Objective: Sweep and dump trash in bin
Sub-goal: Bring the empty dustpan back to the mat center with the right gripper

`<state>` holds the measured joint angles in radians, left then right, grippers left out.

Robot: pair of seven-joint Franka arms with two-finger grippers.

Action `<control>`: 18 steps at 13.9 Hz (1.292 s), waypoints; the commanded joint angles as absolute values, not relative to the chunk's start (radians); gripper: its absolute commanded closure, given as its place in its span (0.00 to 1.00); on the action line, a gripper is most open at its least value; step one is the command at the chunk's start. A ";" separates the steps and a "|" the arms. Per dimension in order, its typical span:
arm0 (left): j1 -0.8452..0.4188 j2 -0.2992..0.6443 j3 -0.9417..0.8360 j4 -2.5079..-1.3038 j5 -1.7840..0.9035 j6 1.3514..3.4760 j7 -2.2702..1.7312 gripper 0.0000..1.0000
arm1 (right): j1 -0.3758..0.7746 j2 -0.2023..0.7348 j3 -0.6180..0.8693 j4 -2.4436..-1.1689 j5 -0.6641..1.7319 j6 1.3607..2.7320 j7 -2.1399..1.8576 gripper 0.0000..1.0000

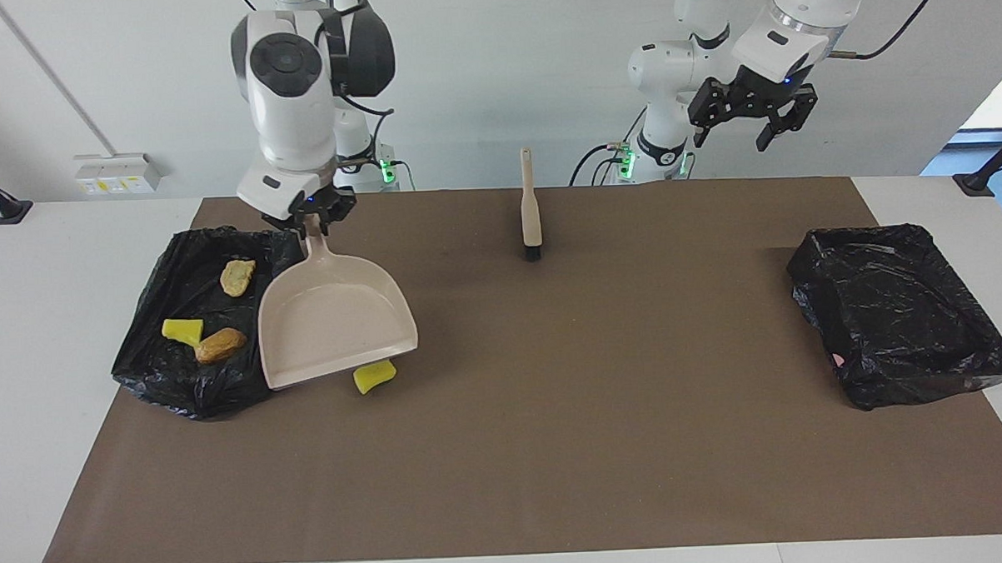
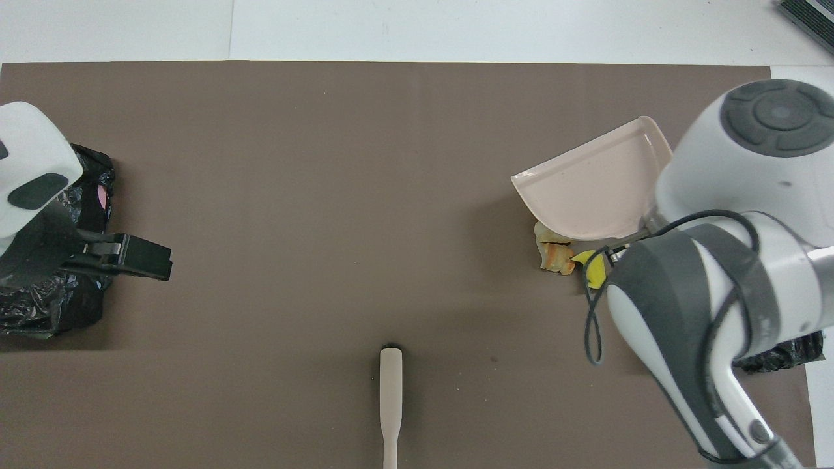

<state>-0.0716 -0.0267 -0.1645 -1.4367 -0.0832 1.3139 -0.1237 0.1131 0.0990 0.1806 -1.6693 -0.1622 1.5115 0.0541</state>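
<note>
Brown mat: right gripper (image 1: pixel 310 224) clamps the dustpan (image 1: pixel 333 329), which hides most loose trash (image 1: pixel 374 376) (one yellow wedge shows); left gripper (image 1: pixel 755 121) hangs wide open.

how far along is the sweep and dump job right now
Done: three scraps lie in the bin at the right arm's end, a yellow wedge and two brown chunks.

In hand: the right tool grips the dustpan by its handle, raised over the scraps on the mat.

Left: that pile is unswept, the brush lies untouched, and the left tool waits open.
</note>
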 commanded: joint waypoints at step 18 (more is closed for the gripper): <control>-0.029 -0.020 -0.133 -1.408 -0.031 1.318 0.018 0.00 | 0.522 0.660 0.175 -1.302 0.000 1.942 0.739 1.00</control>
<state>-0.0388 0.0003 -0.1263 -1.3876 -0.0460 1.3017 0.0121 0.5170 0.6558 0.1787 -1.2950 -0.0142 1.9162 0.7464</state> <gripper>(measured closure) 0.000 0.687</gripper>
